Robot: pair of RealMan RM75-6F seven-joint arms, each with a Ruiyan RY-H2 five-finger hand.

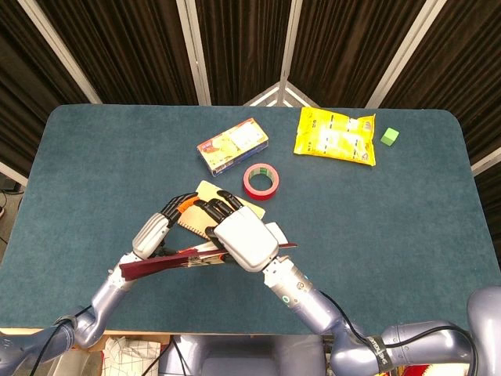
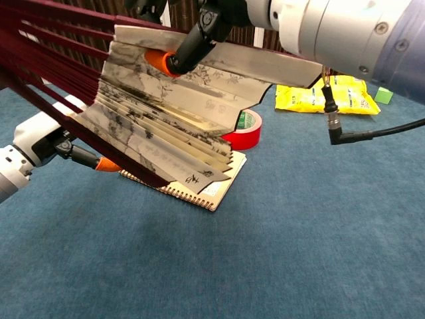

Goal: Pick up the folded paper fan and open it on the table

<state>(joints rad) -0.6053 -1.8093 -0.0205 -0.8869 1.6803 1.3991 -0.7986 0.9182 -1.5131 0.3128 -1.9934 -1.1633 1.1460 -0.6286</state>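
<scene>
While the paper fan [image 2: 166, 119] hangs partly spread above the spiral notebook [image 2: 209, 188], we grip its upper ribs with our right hand [image 1: 241, 235], fingers closed on them, and our left hand [image 1: 160, 227] is open near the dark red ribs at its other side. Beyond the notebook lies the red tape roll [image 1: 261, 181]; farther back sit the yellow box [image 1: 232, 146], the yellow snack bag [image 1: 335, 134] and a green cube [image 1: 389, 137].
</scene>
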